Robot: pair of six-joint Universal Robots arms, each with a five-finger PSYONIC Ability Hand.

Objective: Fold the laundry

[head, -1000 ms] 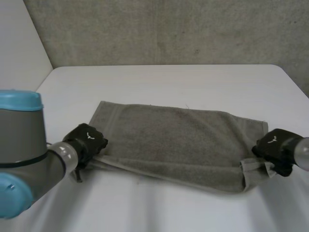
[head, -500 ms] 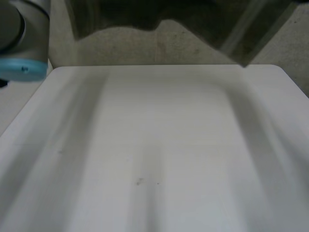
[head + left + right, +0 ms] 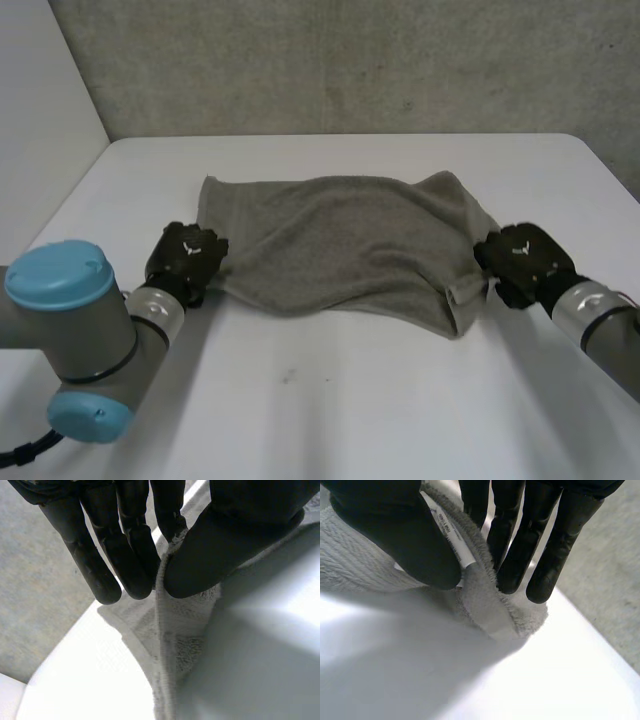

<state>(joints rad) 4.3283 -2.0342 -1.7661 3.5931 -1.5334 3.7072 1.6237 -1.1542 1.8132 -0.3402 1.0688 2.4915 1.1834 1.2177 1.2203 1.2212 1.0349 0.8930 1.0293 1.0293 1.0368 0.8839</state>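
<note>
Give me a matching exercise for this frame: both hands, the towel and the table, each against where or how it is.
1. left hand
2. right hand
3. towel
4. table

A. white, beneath everything else
B. pinches the towel edge at a white label
C. grey, rumpled between the two hands
D. pinches the towel's left end

Pairs: 1-D, 2-B, 3-C, 4-A.
</note>
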